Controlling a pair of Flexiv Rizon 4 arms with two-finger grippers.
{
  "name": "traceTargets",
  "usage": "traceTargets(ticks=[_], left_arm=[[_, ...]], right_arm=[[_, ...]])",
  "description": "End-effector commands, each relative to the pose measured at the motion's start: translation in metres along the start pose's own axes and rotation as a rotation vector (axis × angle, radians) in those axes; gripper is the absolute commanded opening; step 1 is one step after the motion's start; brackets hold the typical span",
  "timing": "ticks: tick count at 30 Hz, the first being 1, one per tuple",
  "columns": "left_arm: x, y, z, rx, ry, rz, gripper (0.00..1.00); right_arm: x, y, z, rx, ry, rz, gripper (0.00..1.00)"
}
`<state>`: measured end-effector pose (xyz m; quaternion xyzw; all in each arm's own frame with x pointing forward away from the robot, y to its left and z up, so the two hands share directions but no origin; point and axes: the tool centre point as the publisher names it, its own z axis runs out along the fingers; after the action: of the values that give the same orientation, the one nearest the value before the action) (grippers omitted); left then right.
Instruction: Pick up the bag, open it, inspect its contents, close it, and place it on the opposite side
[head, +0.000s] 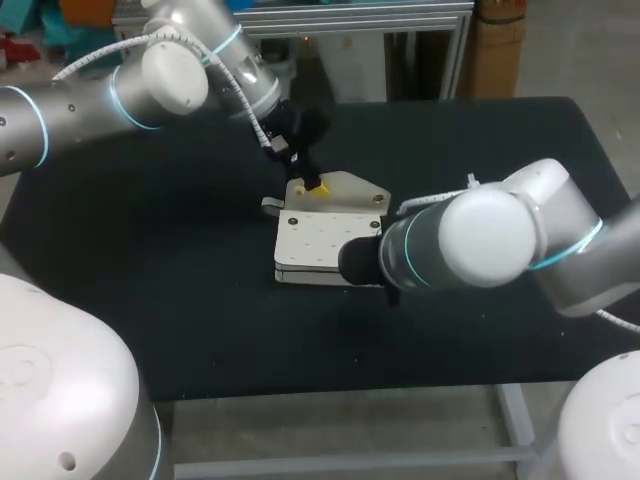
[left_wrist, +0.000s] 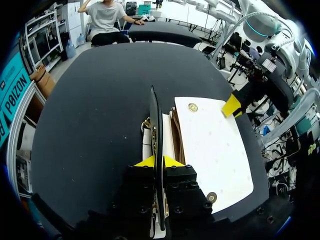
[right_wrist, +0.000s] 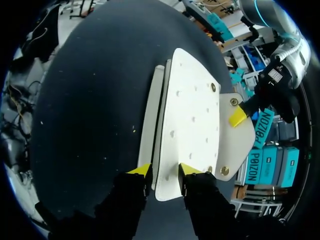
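A flat white bag (head: 318, 248) lies in the middle of the black table (head: 150, 260), its flap (head: 352, 188) folded out on the far side. My left gripper (head: 316, 186) is over that flap. In the left wrist view the left gripper (left_wrist: 157, 161) is shut on a thin dark edge of the flap (left_wrist: 154, 120), beside the white panel (left_wrist: 210, 145). In the right wrist view my right gripper (right_wrist: 165, 172) has the bag's near end (right_wrist: 186, 115) between its fingers, both tips touching it. My right arm (head: 480, 240) hides that gripper in the head view.
The table's front edge (head: 380, 388) is well below the bag. Bare black tabletop lies to the bag's left and right. Brass studs (right_wrist: 221, 171) mark the flap's corners.
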<state>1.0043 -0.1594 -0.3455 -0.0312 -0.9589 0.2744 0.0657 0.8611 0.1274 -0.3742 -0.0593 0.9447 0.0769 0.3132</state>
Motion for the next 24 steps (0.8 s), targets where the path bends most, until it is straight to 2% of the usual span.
traceTargets(ticks=[1, 10, 13, 14, 16, 24], left_arm=[[-0.003, 0.001, 0.003, 0.001, 0.01, -0.001, 0.0], [0.001, 0.003, 0.006, -0.004, 0.023, 0.007, 0.0], [0.002, 0.003, 0.006, -0.01, 0.026, 0.012, 0.0], [0.002, 0.003, 0.006, -0.012, 0.027, 0.013, 0.0], [0.003, 0.003, 0.007, -0.017, 0.027, 0.017, 0.0], [0.014, 0.005, 0.005, -0.004, -0.023, 0.057, 0.0]], right_arm=[[0.002, 0.0, 0.007, -0.007, -0.1, 0.002, 0.34], [-0.003, 0.002, 0.012, -0.007, -0.111, 0.009, 0.31], [-0.003, 0.003, 0.014, -0.007, -0.109, 0.01, 0.25], [-0.003, 0.003, 0.014, -0.007, -0.109, 0.01, 0.19], [-0.003, 0.003, 0.014, -0.006, -0.109, 0.011, 0.0], [-0.003, 0.003, 0.014, -0.002, -0.109, 0.014, 0.0]])
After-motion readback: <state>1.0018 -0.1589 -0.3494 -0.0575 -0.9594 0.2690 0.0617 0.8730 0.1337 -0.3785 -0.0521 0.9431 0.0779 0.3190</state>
